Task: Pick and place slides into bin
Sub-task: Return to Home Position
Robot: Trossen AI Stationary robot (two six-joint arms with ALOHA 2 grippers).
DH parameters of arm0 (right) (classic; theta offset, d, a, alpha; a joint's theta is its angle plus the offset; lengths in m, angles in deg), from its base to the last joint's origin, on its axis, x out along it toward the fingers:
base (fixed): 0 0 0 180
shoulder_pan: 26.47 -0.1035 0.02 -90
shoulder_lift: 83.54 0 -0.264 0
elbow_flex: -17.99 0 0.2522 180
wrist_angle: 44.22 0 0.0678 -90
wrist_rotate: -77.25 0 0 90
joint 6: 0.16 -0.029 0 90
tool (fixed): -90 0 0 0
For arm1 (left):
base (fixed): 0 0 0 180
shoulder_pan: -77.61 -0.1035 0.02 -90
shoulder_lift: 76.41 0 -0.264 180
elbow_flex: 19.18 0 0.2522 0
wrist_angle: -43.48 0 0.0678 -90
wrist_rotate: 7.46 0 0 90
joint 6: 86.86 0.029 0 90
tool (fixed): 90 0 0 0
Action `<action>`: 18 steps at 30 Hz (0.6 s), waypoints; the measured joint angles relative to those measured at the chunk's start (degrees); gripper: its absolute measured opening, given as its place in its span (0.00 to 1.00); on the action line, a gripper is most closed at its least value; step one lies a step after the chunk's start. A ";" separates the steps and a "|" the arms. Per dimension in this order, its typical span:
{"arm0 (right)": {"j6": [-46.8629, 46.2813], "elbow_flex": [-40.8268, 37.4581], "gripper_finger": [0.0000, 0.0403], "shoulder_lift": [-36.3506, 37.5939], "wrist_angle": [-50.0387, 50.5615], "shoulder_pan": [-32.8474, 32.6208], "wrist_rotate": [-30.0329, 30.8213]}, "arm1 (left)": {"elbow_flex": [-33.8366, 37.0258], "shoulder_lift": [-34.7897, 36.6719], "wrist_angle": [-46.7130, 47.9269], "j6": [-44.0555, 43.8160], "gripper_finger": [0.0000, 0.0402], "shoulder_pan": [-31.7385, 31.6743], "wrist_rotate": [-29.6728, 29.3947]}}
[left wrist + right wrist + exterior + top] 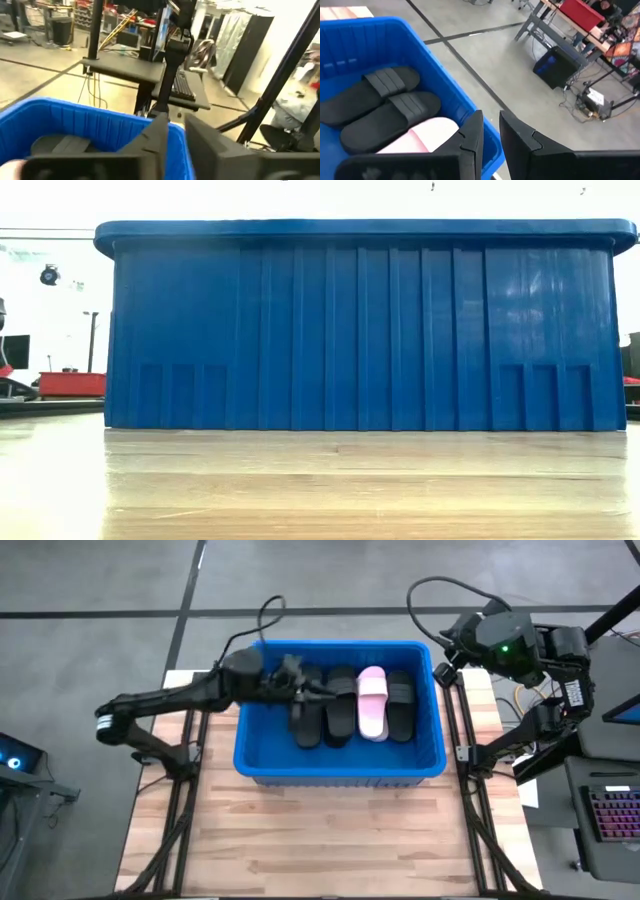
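Observation:
The blue bin (340, 768) stands on the far middle of the table and fills the low view (360, 330). Inside it lie several slides: black ones (306, 718) (341, 705) (401, 705) and a pale pink one (372, 705), side by side on the bin's floor. My left gripper (298, 680) hangs over the bin's left part, above the black slides, slightly open and empty (175, 120). My right gripper (446, 654) waits outside the bin's far right corner, slightly open and empty (491, 117); its view shows two black slides (380, 100) and the pink one (427, 135).
The wooden table (330, 840) lies bare in front of the bin. Black frame rails (470, 800) run along both sides. A stand with a keyboard (612, 815) is beyond the right edge, and a cable (268, 610) loops behind the bin.

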 joint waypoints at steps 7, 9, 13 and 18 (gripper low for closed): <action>-3.03 -0.12 0.13 0.09 -0.05 -0.02 -1.24 | 5.47 5.39 1.98 7.09 0.02 11.42 -18.59; -2.27 -0.18 0.13 0.09 -0.53 -0.03 -4.16 | 8.12 7.39 1.10 7.42 0.01 13.40 -21.06; -2.51 -0.35 0.13 0.19 -2.07 -0.19 -10.54 | 15.97 12.45 -5.29 7.52 0.00 16.22 -22.02; -2.07 -0.75 0.13 0.35 -4.86 -0.52 -12.37 | 29.22 21.38 -13.12 7.20 0.00 16.50 -25.29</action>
